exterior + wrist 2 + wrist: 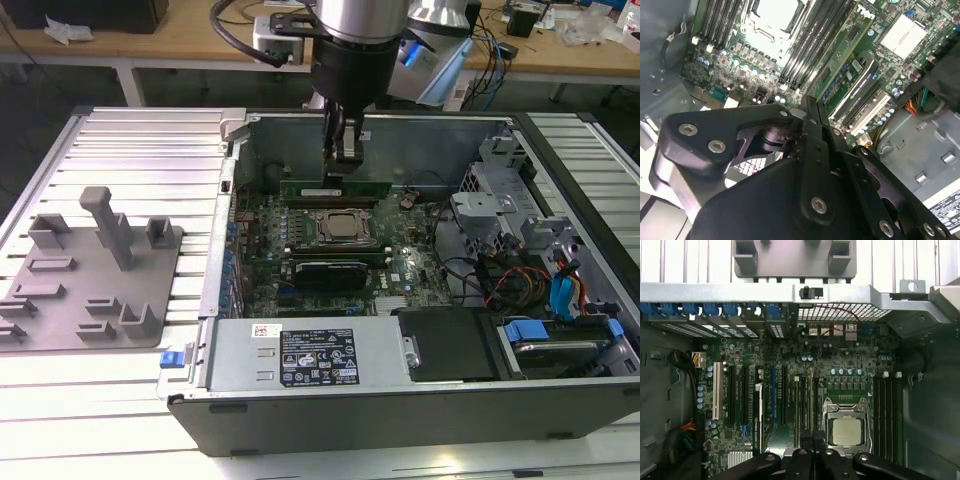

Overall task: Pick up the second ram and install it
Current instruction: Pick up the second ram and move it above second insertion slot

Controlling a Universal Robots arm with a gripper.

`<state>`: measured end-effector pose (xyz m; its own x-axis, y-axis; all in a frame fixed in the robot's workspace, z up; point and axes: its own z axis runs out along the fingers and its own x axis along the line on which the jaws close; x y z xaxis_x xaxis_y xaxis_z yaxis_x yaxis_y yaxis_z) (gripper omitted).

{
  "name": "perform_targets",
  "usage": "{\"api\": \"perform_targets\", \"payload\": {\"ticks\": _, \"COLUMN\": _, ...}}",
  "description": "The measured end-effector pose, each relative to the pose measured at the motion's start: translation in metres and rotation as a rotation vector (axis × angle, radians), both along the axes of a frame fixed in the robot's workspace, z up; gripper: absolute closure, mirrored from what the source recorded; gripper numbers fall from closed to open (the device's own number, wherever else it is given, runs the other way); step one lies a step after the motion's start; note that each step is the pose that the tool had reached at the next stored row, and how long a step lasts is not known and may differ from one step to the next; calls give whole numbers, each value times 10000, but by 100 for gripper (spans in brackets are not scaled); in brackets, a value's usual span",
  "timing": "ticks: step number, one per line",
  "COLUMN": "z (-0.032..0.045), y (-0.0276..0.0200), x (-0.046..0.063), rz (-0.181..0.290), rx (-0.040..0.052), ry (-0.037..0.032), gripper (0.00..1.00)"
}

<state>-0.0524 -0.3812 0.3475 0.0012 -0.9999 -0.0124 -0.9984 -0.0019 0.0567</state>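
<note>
**Ram pinched beside the CPU socket**

Nearest, the power supply (310,355) is walling the case front, well short of the CPU socket (340,226). Just past the socket in the exterior view, the gripper (346,168) is pinching the second ram (335,187) by its top edge. Its fingers are nearly together and the strip is lying level; whether the ram is seated or hanging clear, I cannot tell. The drive cage (490,205) is standing clear of the socket on the exterior view's right, and the case wall (430,140) is closing in behind. The slatted table (140,150) is carrying a grey holder on the exterior view's left.

My arm (358,45) hangs straight down, wrist vertical, with the hand (346,158) pointing downward. Its two dark fingers (815,135) lie flat against each other (no gap that I can make out in both wrist views), tips directly beneath the wrist.
</note>
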Motion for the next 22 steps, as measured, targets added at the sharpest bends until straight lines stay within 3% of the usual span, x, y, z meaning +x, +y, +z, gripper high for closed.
{"api": "perform_targets", "payload": {"ticks": 2, "z": -28, "y": -1, "x": 54, "rz": 1, "rx": -3, "ry": 1, "gripper": 91}}
{"api": "perform_targets", "payload": {"ticks": 6, "z": -116, "y": 8, "x": 66, "rz": 1, "rx": -3, "ry": 2, "gripper": 91}}
{"api": "perform_targets", "payload": {"ticks": 13, "z": -203, "y": 29, "x": 68, "rz": -1, "rx": 9, "ry": 1, "gripper": 91}}
{"api": "perform_targets", "payload": {"ticks": 22, "z": -209, "y": 37, "x": 68, "rz": 1, "rx": 8, "ry": 2, "gripper": 91}}
